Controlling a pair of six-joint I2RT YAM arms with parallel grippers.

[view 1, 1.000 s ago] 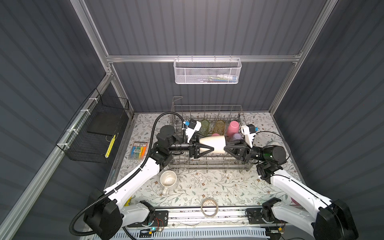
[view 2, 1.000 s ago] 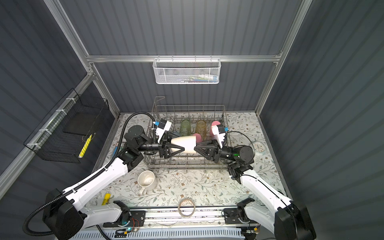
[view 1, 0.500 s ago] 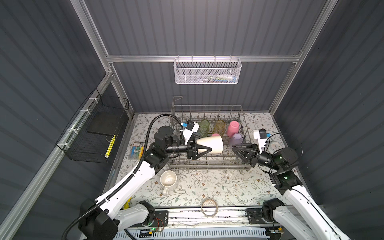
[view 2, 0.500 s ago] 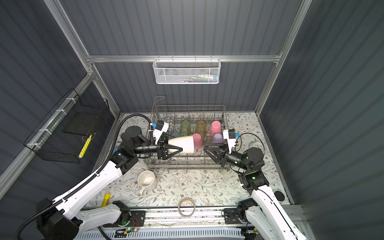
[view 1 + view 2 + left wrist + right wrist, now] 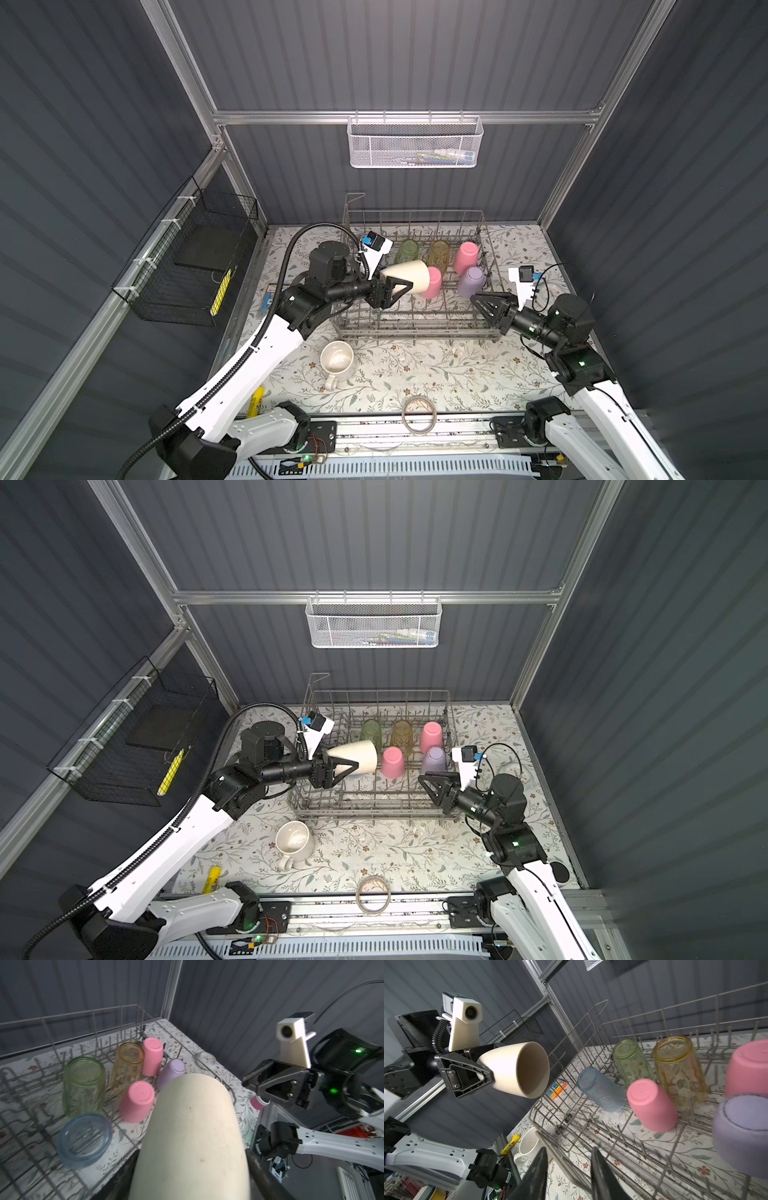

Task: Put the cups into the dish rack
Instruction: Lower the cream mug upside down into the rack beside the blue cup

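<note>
My left gripper (image 5: 405, 284) (image 5: 351, 764) is shut on the beige cup (image 5: 409, 274) (image 5: 357, 757) (image 5: 193, 1136) (image 5: 512, 1072), holding it on its side above the left part of the dish rack (image 5: 415, 332) (image 5: 365, 812) (image 5: 654, 1012). The cup's mouth faces right. In the rack stand a green tumbler (image 5: 406, 249), an amber tumbler (image 5: 439, 253), two pink cups (image 5: 465, 257) (image 5: 433, 283) and a lilac cup (image 5: 471, 280), all upside down. A blue tumbler (image 5: 601, 1089) (image 5: 85, 1140) leans there too. A white mug (image 5: 336, 359) (image 5: 293, 841) sits on the table in front. My right gripper (image 5: 478, 301) (image 5: 424, 778) (image 5: 569, 1150) is open and empty at the rack's front right corner.
A tape ring (image 5: 419, 419) lies near the table's front edge and a yellow object (image 5: 255, 401) at the front left. A white mesh basket (image 5: 415, 143) hangs on the back wall, a black wire basket (image 5: 187, 266) on the left wall.
My right gripper has let go of the beige cup and drawn back to the right. The left gripper keeps the cup and has shifted a little to the left.
</note>
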